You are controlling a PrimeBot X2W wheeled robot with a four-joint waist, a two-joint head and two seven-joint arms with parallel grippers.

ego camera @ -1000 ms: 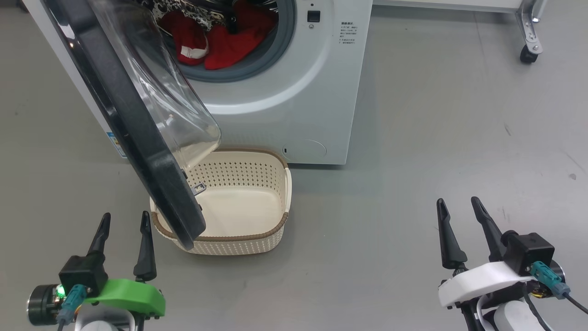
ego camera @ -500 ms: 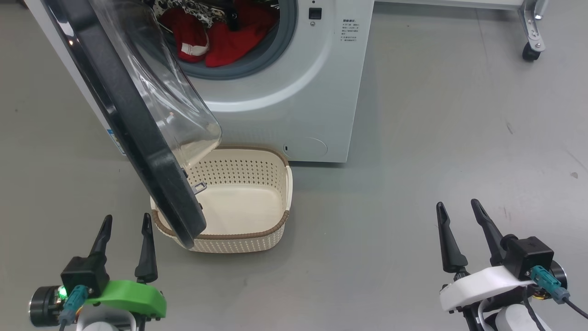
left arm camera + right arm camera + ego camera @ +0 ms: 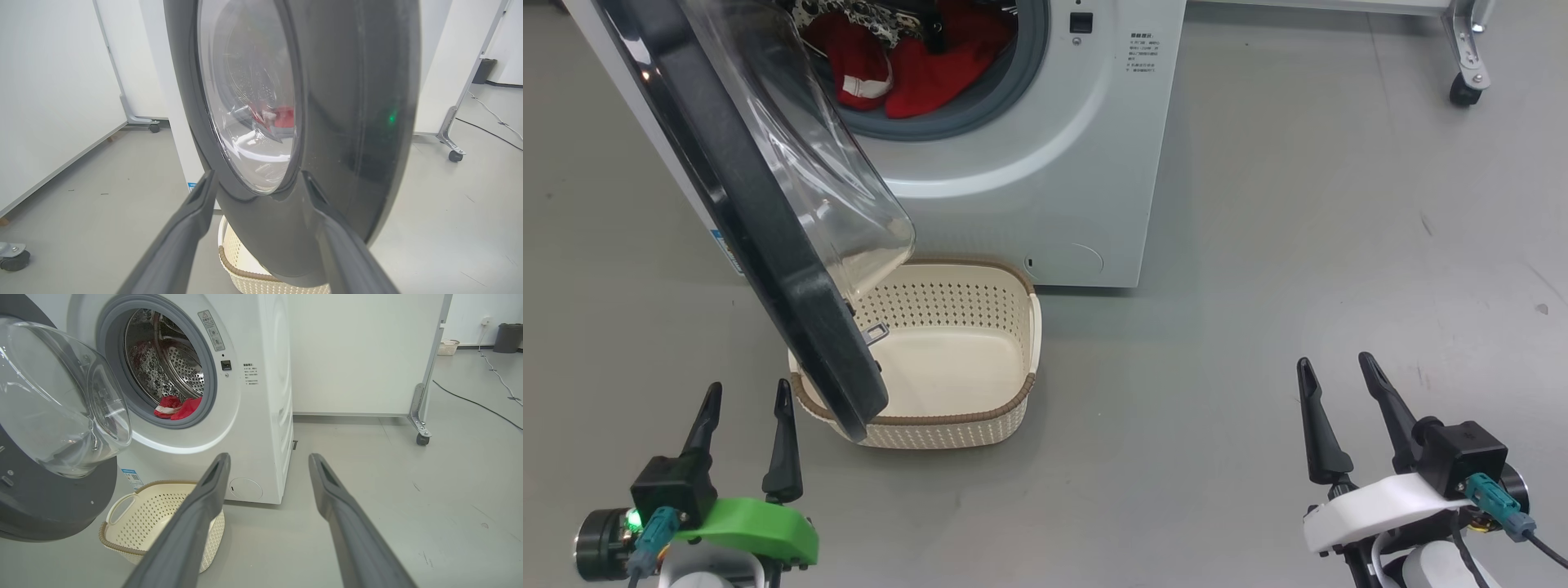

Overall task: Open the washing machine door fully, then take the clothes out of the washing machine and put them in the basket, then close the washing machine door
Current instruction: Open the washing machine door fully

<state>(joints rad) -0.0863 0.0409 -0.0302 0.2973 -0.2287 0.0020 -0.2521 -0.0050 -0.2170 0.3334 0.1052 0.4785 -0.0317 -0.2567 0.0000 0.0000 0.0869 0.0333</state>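
Head view, and the washing machine door (image 3: 760, 237) hangs partway open, its lower edge over the rim of the basket (image 3: 947, 421). The basket sits on the floor at the foot of the washing machine (image 3: 1054, 163), handy for a short drop. Red clothes (image 3: 931, 77) lie heaped in the drum mouth. Left jaws apart, near the door's outer face, well placed to push it toward shut. Right jaws apart too, empty, well clear. Smooth grey floor (image 3: 1258, 245), a castor (image 3: 1462, 88) behind.

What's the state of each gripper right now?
Left gripper: open, holding nothing.
Right gripper: open, holding nothing.
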